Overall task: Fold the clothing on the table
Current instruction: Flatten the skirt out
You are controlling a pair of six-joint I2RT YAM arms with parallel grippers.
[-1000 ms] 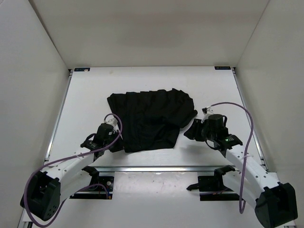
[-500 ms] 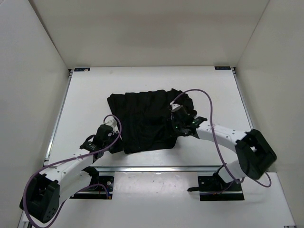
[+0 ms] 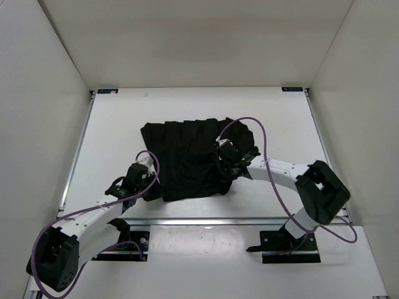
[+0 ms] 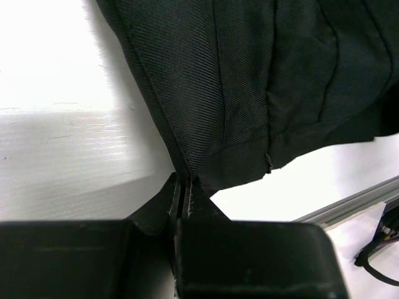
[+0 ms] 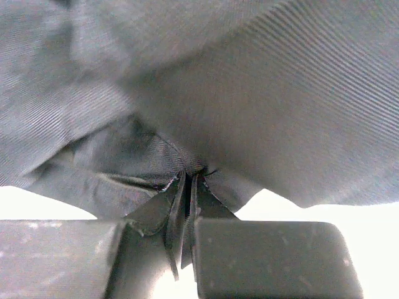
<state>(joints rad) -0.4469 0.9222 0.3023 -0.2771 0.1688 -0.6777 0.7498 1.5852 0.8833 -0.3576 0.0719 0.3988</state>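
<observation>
Two wrist-view pinches on clothing

The clothing is matt, finely ribbed cloth; the table smooth.

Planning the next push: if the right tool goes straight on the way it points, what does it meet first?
The clothing: the right tool is shut on its edge, and more fabric fills the wrist view ahead. Depth beyond is unclear.
</observation>
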